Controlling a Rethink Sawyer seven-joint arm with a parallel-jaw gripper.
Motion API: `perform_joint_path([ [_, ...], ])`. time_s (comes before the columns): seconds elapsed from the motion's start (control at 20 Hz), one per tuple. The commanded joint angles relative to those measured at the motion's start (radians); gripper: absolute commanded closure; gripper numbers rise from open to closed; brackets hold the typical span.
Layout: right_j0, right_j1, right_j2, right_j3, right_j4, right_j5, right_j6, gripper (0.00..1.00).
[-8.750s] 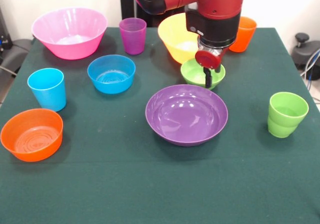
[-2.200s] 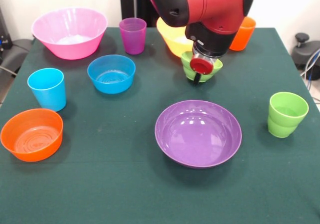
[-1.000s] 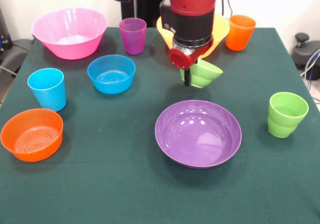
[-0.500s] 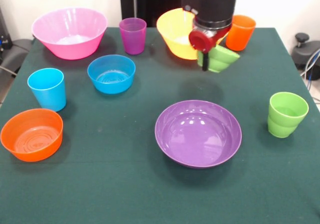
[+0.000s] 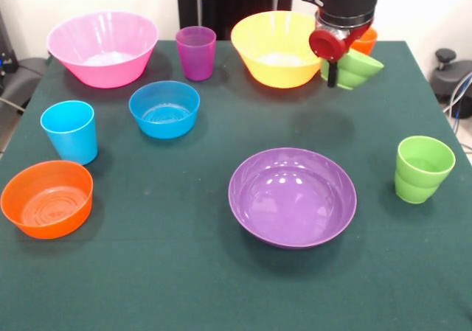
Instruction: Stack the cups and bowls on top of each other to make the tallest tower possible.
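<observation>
A dark green cloth covers the table, set before a pale wall and dark equipment. The gripper holds the small green bowl pinched by its rim, tilted in the air beside the glossy yellow-orange bowl and in front of the orange cup. The wide purple bowl sits near centre, with the stepped green cup off to its side

One front camera looks down at an angle across the dark green cloth-covered table, close enough that its near edge is cut off while the far edge and pale wall show.
</observation>
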Motion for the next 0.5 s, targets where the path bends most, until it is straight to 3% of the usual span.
perform_joint_path([
  [0.05,0.006,0.041,-0.001,0.092,0.019,-0.028,0.172,1.00],
  [0.5,0.020,0.118,-0.028,0.092,-0.053,-0.146,0.186,1.00],
])
